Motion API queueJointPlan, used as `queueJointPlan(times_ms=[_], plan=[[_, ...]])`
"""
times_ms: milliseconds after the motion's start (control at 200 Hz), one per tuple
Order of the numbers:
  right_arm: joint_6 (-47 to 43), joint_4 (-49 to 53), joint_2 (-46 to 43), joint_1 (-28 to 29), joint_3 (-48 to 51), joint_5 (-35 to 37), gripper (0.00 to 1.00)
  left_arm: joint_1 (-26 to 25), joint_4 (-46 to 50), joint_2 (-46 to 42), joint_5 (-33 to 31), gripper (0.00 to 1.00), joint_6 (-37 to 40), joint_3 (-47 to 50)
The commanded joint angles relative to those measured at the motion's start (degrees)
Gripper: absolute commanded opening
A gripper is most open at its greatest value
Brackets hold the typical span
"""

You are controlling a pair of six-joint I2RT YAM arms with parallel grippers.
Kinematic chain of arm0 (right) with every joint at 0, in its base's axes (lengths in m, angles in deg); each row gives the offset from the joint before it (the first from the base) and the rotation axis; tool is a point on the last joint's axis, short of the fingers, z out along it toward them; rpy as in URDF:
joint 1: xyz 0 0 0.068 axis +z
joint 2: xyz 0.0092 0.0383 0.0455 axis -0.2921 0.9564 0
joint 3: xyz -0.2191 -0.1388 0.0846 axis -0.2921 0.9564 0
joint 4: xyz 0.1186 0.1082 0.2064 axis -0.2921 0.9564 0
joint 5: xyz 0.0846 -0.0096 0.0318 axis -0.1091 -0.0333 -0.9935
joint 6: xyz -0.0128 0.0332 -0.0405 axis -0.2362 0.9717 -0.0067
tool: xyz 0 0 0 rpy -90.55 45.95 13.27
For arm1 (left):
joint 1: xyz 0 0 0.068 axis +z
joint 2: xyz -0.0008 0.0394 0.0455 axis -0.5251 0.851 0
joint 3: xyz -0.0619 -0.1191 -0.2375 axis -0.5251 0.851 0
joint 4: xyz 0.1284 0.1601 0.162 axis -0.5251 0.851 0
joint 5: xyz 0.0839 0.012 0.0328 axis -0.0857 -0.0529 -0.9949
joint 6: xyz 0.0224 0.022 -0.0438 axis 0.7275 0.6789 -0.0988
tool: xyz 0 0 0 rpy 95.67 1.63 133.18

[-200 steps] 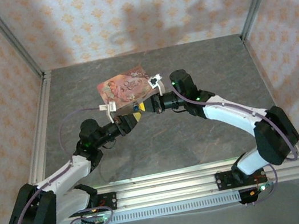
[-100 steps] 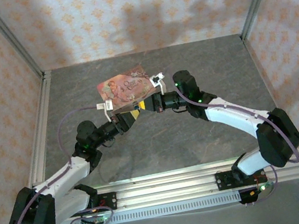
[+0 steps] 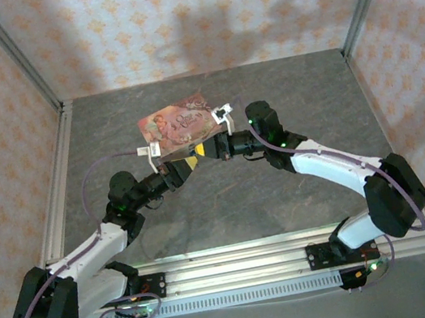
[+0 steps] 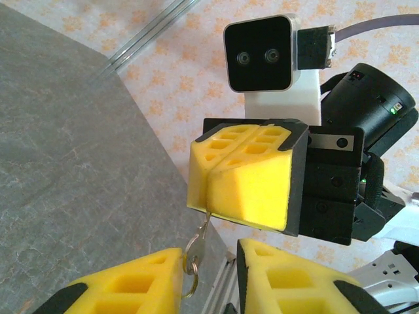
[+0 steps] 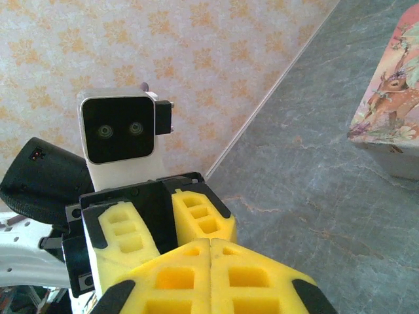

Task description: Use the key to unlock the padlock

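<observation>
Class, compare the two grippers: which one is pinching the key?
The right gripper: its yellow pads are shut on the key, which hangs below them, while the left gripper has fingers apart.

Left arm (image 3: 88, 248) and right arm (image 3: 333, 166) are shelled in white, jointed in black; purple cables (image 3: 86, 196) are looped alongside. Fingertips (image 4: 249, 183) are moulded yellow with square pockets.

A: Where could a tool pass?

B: The bench (image 3: 292, 95) lies open at the right, along the back, and in front of the arms.

A: What stands in the way?

B: The pink tin (image 3: 178, 125) sits just behind the left tool (image 3: 186, 163) and the right tool (image 3: 208, 151), which meet nose to nose. The key (image 4: 203, 230) hangs from the right tool's pinched pads at the mouth of the left tool's spread fingers (image 4: 131, 288). Walls (image 3: 195, 14) and frame posts (image 3: 17, 53) hem the bench.
</observation>
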Motion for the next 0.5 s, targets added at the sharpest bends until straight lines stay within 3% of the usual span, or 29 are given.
queueJointPlan(times_ms=[0, 335, 495], plan=[[0.49, -3.3, -0.72, 0.58, 0.91, -0.89, 0.0, 0.0, 0.15, -1.53, -0.6, 0.26, 1.22, -0.17], [1.17, -4.61, 0.13, 1.35, 1.31, 0.22, 0.0, -0.04, 2.39, -3.44, -1.48, 0.0, 2.33, 0.31], [1.2, -4.22, 0.73, 1.6, 1.08, 0.81, 0.0, -0.04, 5.48, -6.33, -3.23, 0.0, 4.24, 1.19]])
